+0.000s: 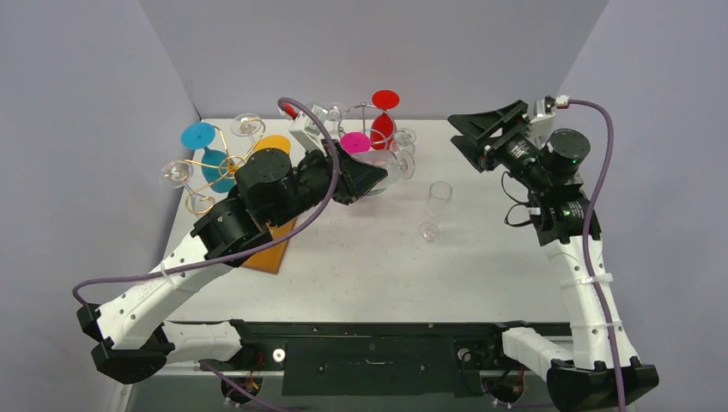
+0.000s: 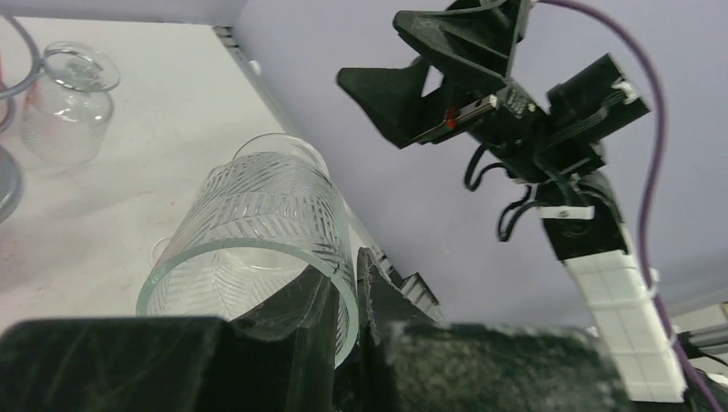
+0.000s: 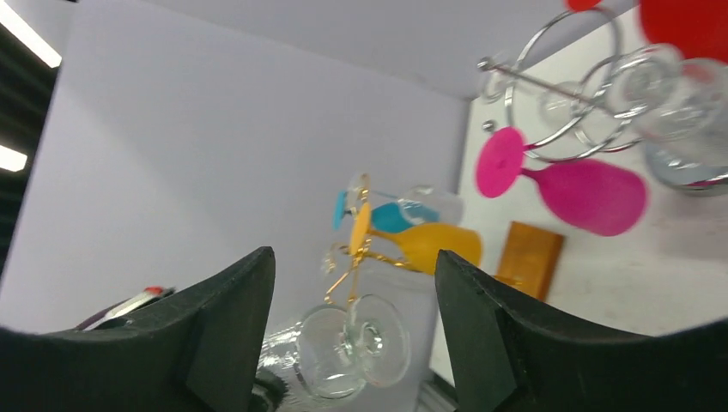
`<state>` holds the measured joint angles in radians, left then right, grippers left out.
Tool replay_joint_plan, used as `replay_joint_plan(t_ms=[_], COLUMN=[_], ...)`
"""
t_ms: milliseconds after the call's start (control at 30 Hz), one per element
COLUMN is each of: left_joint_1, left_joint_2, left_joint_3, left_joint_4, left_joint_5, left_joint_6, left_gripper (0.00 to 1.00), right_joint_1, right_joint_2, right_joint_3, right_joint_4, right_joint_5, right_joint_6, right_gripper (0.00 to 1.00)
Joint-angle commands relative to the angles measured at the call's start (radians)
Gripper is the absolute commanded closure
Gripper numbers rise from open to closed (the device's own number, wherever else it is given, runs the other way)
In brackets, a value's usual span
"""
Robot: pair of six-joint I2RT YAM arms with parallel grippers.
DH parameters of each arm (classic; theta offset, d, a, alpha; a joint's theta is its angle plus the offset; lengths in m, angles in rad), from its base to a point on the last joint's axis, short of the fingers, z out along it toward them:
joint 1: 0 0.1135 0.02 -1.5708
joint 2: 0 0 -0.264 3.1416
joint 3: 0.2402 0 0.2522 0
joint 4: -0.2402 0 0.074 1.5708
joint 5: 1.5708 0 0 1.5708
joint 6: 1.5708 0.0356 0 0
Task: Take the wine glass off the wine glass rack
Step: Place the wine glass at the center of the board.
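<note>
My left gripper (image 1: pixel 376 176) reaches to the silver wine glass rack (image 1: pixel 365 116) at the back middle. It is shut on the rim of a clear wine glass (image 2: pixel 257 223) with a cut pattern, one finger inside the bowl and one outside. From above, that wine glass (image 1: pixel 393 165) sits just in front of the rack, beside a pink glass (image 1: pixel 354 142) and a red glass (image 1: pixel 384 120). My right gripper (image 1: pixel 461 133) hangs raised at the back right, open and holding nothing (image 3: pixel 352 257).
A gold rack (image 1: pixel 210 172) at the back left carries blue (image 1: pixel 206 150), orange and clear glasses. A clear flute (image 1: pixel 436 209) stands on the table between the arms. An orange-brown board (image 1: pixel 270 249) lies under the left arm. Walls close in on three sides.
</note>
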<state>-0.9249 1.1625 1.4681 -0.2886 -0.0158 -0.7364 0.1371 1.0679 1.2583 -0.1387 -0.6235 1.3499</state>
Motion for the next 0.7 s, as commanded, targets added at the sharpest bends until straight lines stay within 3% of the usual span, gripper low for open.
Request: replay_joint_plan(t_ms=[0,133,300,500,667], left_joint_1=[-0.063,-0.152,-0.219,-0.257,-0.261], left_joint_2=[0.033,0.108,0.254,0.427,0.526], left_joint_3=[0.13,0.193,0.275,0.372,0.369], left_joint_4=[-0.121,-0.253,-0.399,-0.549,-0.562], left_joint_5=[-0.183,-0.297,-0.408,-0.442,-0.427], left_joint_6=[0.091,0.114,0.12,0.114,0.099], left_gripper=[1.0,1.0,1.0,1.0,1.0], right_joint_1=[-0.074,-0.103,-0.103,-0.105,-0.105], right_joint_2=[-0.03,-0.026,0.009,0.06,0.087], right_joint_3=[0.085,0.158,0.236,0.241,0.225], right_joint_4=[-0.356,-0.507,-0.577,-0.575,-0.558], right_joint_5=[0.131,0.266,0.378,0.37,0.363], right_joint_6=[-0.328,-0.455,-0.553,-0.581,-0.59], right_gripper=[0.36,0.35,0.35,0.34,0.34])
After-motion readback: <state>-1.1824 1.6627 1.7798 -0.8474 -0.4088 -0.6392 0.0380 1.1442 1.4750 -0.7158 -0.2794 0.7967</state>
